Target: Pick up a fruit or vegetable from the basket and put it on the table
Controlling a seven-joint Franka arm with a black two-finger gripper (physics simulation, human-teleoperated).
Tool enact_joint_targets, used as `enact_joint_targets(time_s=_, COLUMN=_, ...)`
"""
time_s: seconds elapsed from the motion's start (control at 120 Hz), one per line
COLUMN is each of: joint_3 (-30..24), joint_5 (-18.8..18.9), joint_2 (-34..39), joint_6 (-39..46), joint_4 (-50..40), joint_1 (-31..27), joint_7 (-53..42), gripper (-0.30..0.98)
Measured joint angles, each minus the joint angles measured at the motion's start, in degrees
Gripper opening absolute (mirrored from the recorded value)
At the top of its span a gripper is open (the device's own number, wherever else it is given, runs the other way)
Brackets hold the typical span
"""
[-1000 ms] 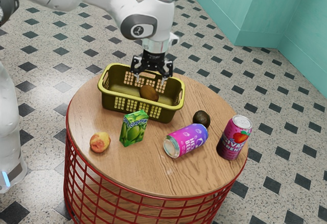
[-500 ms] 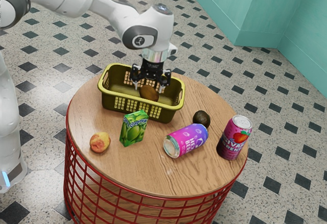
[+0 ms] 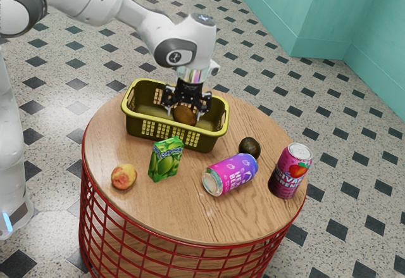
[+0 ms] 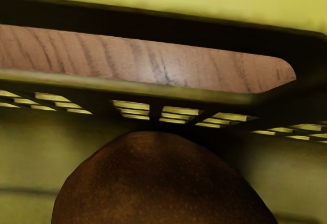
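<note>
Fruit (image 4: 163, 183) remains in the basket (image 3: 134, 126), my open gripper (image 3: 184, 116) around it; the reach looks nearly done, with grasping, lifting and placing on the table (image 3: 183, 214) left.

Exterior view high, farther back, angled down, wrist view close, basket (image 3: 171, 128) in both

To me, the desk (image 3: 190, 218) looks like wood, with clear grain and low shine. The basket (image 3: 136, 125) seems made of smooth plastic. The purple can (image 3: 231, 175) and the pink can (image 3: 291, 171) look like glossy metal, the carton (image 3: 166, 159) like coated paper. The brown fruit (image 4: 158, 183) has matt, finely speckled skin.
</note>
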State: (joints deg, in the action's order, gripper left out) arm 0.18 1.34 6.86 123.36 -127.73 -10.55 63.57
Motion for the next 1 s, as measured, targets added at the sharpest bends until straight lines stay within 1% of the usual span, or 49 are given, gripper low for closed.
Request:
enact_joint_targets(time_s=0.3, joint_3=0.0, joint_5=-0.11, joint_2=-0.74, joint_6=0.86, joint_4=-0.14, joint_1=0.0, joint_7=-0.19, gripper=0.67)
enact_joint_targets(time_s=0.367, joint_3=0.0, joint_5=-0.15, joint_2=-0.85, joint_6=0.97, joint_4=-0.16, joint_1=0.0, joint_7=-0.21, gripper=0.62)
enact_joint_targets(time_s=0.425, joint_3=0.0, joint_5=-0.16, joint_2=-0.85, joint_6=1.03, joint_4=-0.17, joint_1=0.0, joint_7=-0.23, gripper=0.52)
enact_joint_targets(time_s=0.467, joint_3=-0.01, joint_5=-0.14, joint_2=-0.84, joint_6=1.05, joint_4=-0.17, joint_1=0.0, joint_7=-0.27, gripper=0.47)
enact_joint_targets(time_s=0.583, joint_3=-0.02, joint_5=-0.06, joint_2=-0.58, joint_6=0.9, joint_4=-0.11, joint_1=0.01, joint_7=-0.49, gripper=0.39)
enact_joint_targets(time_s=0.608, joint_3=-0.02, joint_5=-0.04, joint_2=-0.45, joint_6=0.82, joint_4=-0.1, joint_1=0.02, joint_7=-0.53, gripper=0.4)
enact_joint_targets(time_s=0.667, joint_3=-0.09, joint_5=-0.01, joint_2=0.29, joint_6=0.51, joint_4=-0.05, joint_1=0.01, joint_7=-0.6, gripper=0.33)
enact_joint_targets(time_s=0.717, joint_3=-0.23, joint_5=0.0, joint_2=1.19, joint_6=-0.06, joint_4=0.26, joint_1=0.02, joint_7=-0.64, gripper=0.34)
enact_joint_targets(time_s=0.775, joint_3=-0.71, joint_5=-0.12, joint_2=2.34, joint_6=-1.42, joint_4=2.41, joint_1=0.1, joint_7=-0.7, gripper=0.35)
enact_joint_targets(time_s=0.917, joint_3=-2.93, joint_5=-0.92, joint_2=2.5, joint_6=-7.63, joint_4=13.61, joint_1=0.78, joint_7=-0.86, gripper=0.35)
enact_joint_targets(time_s=1.0, joint_3=-3.34, joint_5=-1.16, joint_2=0.22, joint_6=-11.83, joint_4=21.59, joint_1=1.57, joint_7=-1.0, gripper=0.36)
